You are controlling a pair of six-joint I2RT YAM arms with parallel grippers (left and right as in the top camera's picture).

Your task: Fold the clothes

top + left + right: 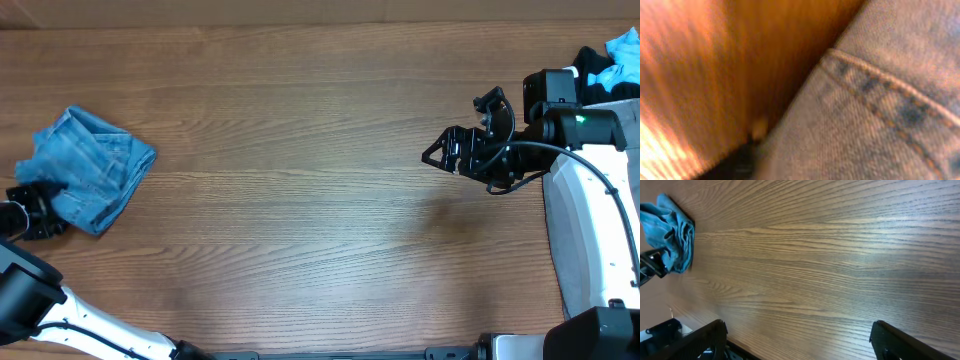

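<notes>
Denim jeans (95,172) lie bundled at the surface's (300,220) left edge, probably parked clear of the work area; the left hand (36,207) touches their corner, grip impossible to tell, while the right hand (458,137) hovers open, empty.

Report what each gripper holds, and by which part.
Right gripper: nothing, jaws open above the bare table. Left gripper: at the edge of the folded jeans; whether it grips them cannot be told.
</notes>
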